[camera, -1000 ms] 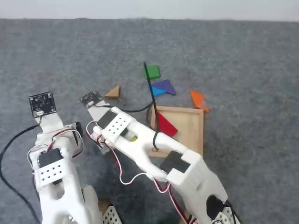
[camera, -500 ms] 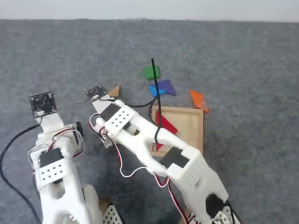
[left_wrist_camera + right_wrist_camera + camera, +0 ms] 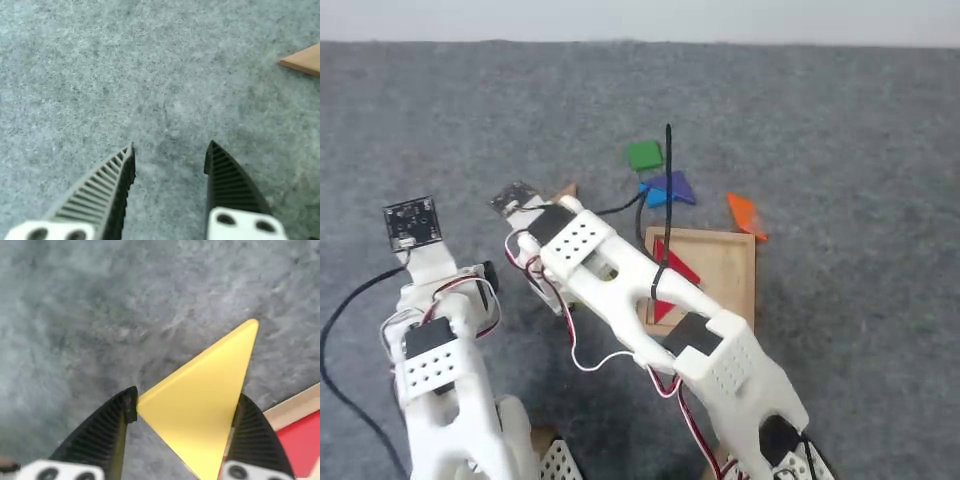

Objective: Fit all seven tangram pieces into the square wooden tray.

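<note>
The right gripper (image 3: 185,396), clamped on the yellow triangle (image 3: 200,405), has shifted a little along the left rim of the tray (image 3: 725,275), so the triangle is not yet inside beside the red piece (image 3: 678,270), while the left gripper (image 3: 170,150) stays spread over bare desk.
</note>
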### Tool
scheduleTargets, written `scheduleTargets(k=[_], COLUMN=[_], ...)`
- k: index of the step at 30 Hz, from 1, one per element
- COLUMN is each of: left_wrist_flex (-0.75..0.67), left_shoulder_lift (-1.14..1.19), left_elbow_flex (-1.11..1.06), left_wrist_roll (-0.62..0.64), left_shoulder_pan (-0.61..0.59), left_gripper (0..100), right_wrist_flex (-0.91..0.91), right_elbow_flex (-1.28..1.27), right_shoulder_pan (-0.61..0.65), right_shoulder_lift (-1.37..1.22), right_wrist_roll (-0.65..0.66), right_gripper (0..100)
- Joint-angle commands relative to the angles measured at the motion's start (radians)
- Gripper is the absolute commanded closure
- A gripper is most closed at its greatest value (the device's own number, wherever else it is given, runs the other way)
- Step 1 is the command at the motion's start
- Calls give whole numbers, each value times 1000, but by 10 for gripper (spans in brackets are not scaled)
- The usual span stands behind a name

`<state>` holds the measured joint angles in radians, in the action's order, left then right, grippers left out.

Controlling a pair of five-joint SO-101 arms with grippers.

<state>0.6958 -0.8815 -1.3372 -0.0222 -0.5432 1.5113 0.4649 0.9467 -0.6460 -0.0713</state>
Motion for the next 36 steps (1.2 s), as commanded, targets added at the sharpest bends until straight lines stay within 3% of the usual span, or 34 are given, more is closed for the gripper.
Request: scheduleTargets(k=[1,7,13,18,24,30,36], left_wrist_flex=[12,12,12,14,14,14,11], left_shoulder_lift=[-25,-25,-25,-23,-23,-23,-23], left_elbow_flex=[50,48,48,47,44,36,28], left_wrist_roll=[6,6,5,5,5,-35,-37], left_shoulder_pan=[-5,-5,-5,-3,-3,26,28], left_gripper=[775,775,775,775,775,775,775], right_wrist_flex=[107,289,285,274,101,-249,-421], right_elbow_flex=[132,242,37,-210,-600,-980,-1089], right_shoulder_pan=[-2,-13,-33,-147,-283,-360,-481], right_shoulder_lift=[21,110,367,585,759,912,928], right_wrist_roll=[77,252,419,554,710,919,1115], right_gripper=[801,801,801,801,801,801,801])
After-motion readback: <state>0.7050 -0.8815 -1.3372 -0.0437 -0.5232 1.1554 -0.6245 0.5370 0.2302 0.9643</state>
